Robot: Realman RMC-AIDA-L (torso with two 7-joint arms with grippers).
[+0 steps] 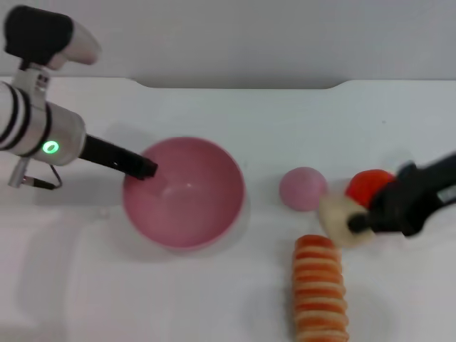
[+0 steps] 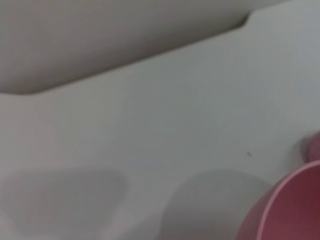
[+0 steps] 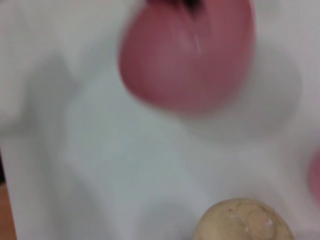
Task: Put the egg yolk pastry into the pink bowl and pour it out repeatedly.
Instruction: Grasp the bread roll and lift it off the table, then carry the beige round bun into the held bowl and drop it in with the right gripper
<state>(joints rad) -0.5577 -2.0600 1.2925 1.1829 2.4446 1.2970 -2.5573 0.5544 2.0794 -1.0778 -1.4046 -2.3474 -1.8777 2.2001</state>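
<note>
Pastry sits held in the right pincer, near the surface's right edge. Left pincer, shut, touches the pink bowl's rim; open room lies between bowl and pastry.

The worktop was plain white. The bowl was glossy pink all over. The pastry was pale beige, the small dome a softer pink, the fruit orange-red. The ridged roll, near the worktop's front edge, was striped orange and cream. Both tools, left and right, were black.
</note>
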